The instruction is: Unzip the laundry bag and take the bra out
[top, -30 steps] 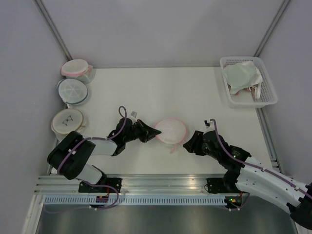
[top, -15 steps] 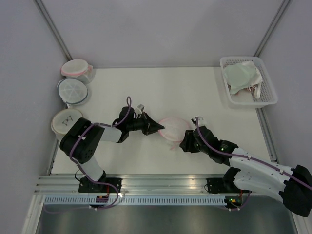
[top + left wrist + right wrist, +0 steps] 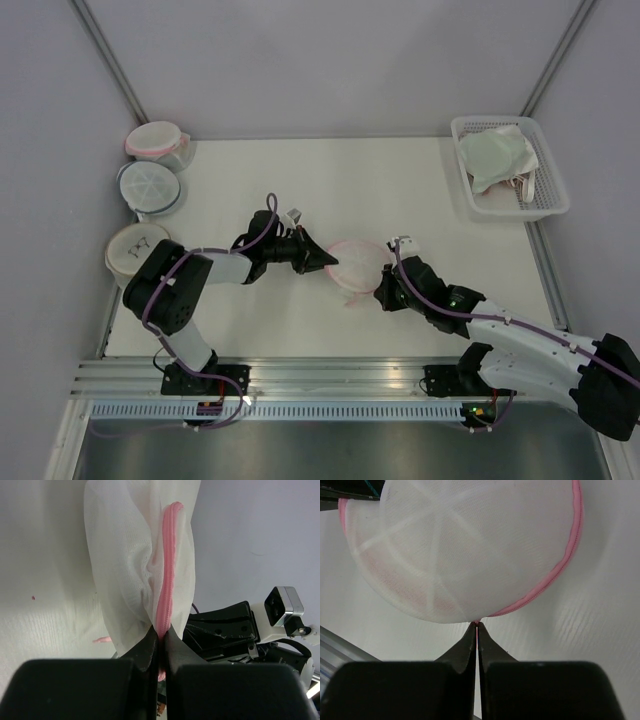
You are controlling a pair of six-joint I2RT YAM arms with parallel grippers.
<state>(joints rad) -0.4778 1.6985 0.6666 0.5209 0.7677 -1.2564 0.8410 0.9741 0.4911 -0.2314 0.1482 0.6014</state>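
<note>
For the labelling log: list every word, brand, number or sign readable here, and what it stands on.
No legible text in any view.
Tan-rimmed pouch: small dark marks on top, too small to read.
Laundry bag: plain mesh and pink zipper, no print showing.

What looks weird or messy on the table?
Only the bag looks odd: its left edge is squashed and folded upward where the left gripper pinches the pink rim. The right gripper pinches its near edge. Nothing looks spilled or torn.
</note>
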